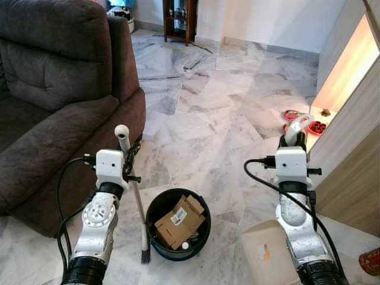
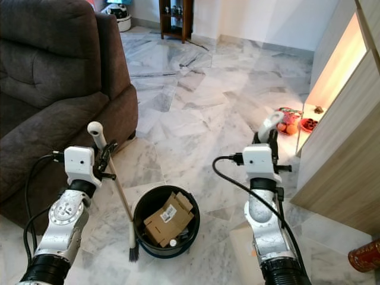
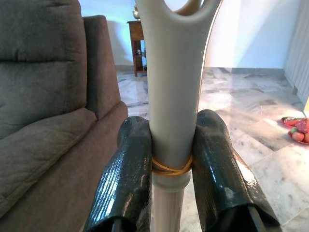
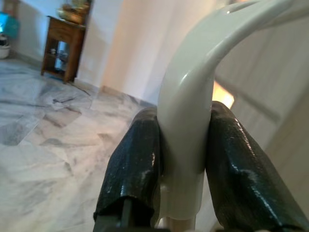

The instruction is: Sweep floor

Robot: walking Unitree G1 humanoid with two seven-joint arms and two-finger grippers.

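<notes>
left gripper point(image 3: 169, 159) clamped on broom point(image 1: 133, 190), bristles down beside bin point(image 1: 178, 222) | right gripper point(image 4: 186, 159) clamped on dustpan point(image 1: 270, 252) handle | cardboard already binned; nearby floor looks clean, sweeping seems nearly done

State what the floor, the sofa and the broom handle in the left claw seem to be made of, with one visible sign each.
Floor: polished marble or marble-look tile, grey veins, glossy reflections.
Sofa: dark grey fabric, likely suede-like microfibre; matt, soft creases.
Broom handle, held in the left claw: smooth grey plastic, moulded loop end, slight sheen.
</notes>
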